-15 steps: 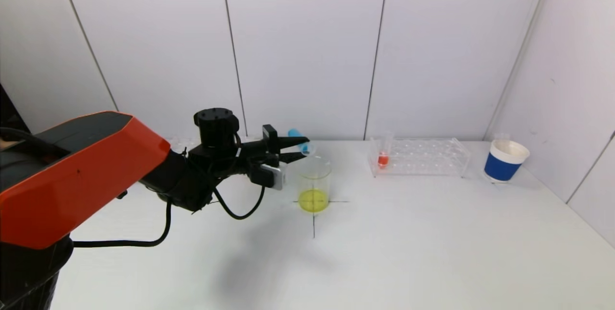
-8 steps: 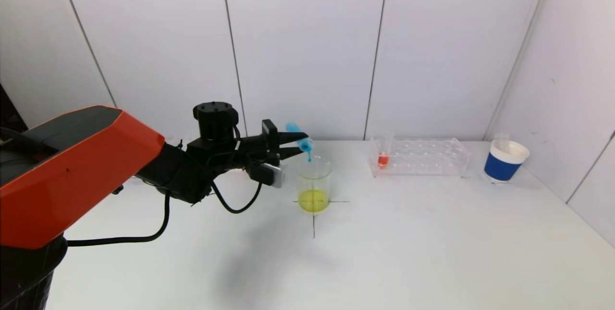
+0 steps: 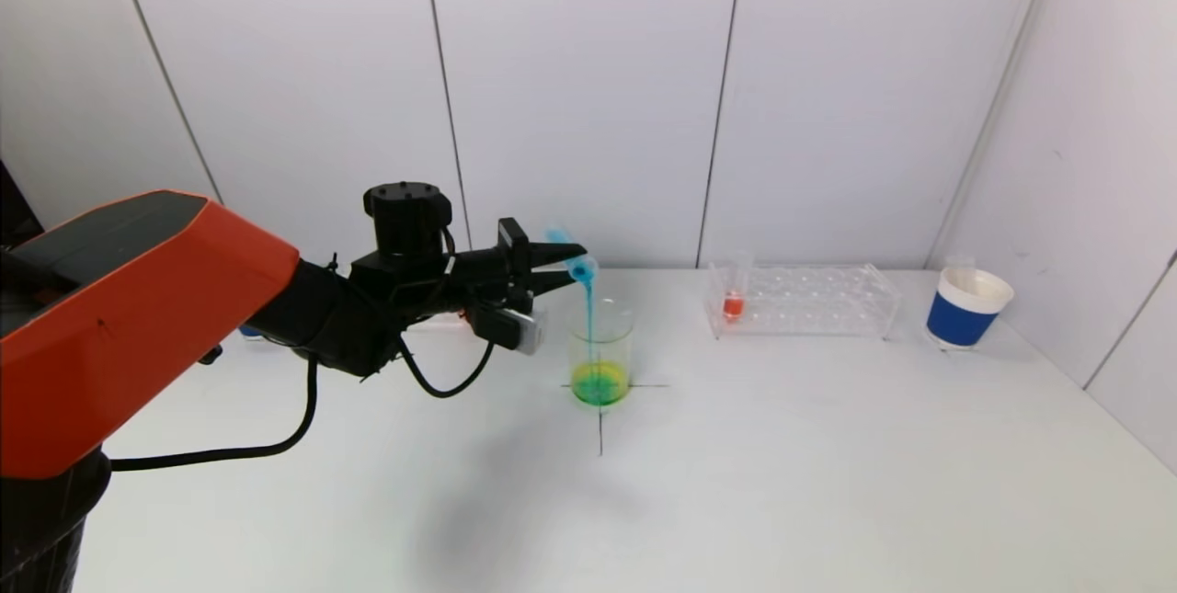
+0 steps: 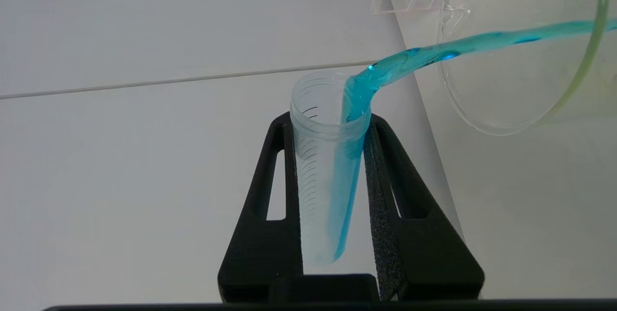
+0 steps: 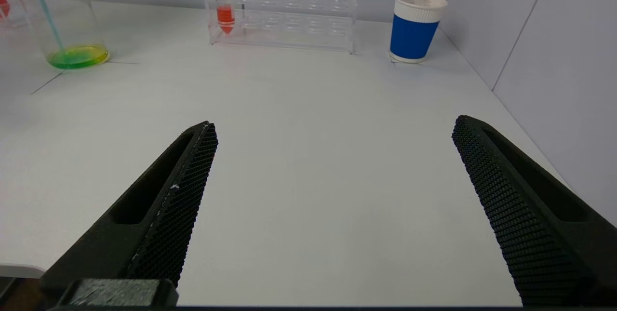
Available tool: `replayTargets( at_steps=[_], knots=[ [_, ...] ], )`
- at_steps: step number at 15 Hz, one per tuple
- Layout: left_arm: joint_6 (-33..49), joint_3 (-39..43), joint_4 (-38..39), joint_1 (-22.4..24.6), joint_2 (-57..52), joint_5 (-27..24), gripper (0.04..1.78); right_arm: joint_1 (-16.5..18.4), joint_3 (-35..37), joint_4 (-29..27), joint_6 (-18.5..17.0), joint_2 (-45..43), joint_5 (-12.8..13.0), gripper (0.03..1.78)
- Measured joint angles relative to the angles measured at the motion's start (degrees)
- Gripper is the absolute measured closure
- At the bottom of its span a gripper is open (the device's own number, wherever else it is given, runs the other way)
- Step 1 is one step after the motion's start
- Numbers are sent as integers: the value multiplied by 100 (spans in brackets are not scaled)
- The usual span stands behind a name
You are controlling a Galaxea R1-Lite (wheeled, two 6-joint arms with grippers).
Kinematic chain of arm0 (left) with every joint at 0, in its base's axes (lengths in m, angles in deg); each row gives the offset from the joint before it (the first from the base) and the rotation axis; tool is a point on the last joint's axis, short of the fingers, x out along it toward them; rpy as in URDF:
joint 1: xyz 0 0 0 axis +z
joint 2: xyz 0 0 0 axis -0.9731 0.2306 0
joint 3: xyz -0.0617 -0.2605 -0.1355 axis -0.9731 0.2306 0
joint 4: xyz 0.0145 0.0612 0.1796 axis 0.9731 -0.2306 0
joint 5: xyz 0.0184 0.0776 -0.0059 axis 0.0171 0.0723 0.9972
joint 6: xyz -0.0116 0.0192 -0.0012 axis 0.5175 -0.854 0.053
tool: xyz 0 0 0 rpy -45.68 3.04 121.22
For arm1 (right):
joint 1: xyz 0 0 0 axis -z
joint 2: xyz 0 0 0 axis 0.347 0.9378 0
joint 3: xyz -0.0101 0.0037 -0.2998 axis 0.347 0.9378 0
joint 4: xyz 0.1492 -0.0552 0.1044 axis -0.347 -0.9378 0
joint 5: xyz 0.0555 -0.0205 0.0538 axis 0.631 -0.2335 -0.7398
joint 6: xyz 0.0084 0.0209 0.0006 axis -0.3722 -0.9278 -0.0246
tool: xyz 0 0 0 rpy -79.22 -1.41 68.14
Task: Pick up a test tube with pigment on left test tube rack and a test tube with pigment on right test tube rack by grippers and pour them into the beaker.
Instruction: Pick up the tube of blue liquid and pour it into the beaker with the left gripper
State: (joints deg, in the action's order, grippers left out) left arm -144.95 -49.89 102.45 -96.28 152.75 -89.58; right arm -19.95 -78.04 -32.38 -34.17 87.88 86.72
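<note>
My left gripper point(image 3: 570, 267) is shut on a clear test tube point(image 3: 575, 267) tipped mouth-down above the glass beaker point(image 3: 600, 352). A thin blue stream runs from the tube into the beaker, whose yellow liquid shows green. In the left wrist view the tube point(image 4: 323, 176) sits between the two black fingers of the left gripper point(image 4: 328, 123), blue pigment running out over the beaker rim point(image 4: 487, 123). The right rack point(image 3: 802, 301) holds a tube of orange-red pigment point(image 3: 734, 299). My right gripper point(image 5: 332, 128) is open and empty, well above the near right table, out of the head view.
A blue paper cup with a white rim point(image 3: 967, 306) stands at the far right by the wall. The left rack is mostly hidden behind my left arm. A black cross mark point(image 3: 602, 423) lies under the beaker. White wall panels close the back and right side.
My left gripper has risen a little and tipped the tube further. The blue pigment now pours in a stream, and the beaker's yellow liquid has turned green.
</note>
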Motion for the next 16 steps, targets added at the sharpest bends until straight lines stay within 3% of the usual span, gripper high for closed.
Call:
replayTargets(
  at_steps=[16],
  knots=[
    [-653,-30,-116,-9,-82,179,140,0,0,0,0,2,-2,4]
  ],
)
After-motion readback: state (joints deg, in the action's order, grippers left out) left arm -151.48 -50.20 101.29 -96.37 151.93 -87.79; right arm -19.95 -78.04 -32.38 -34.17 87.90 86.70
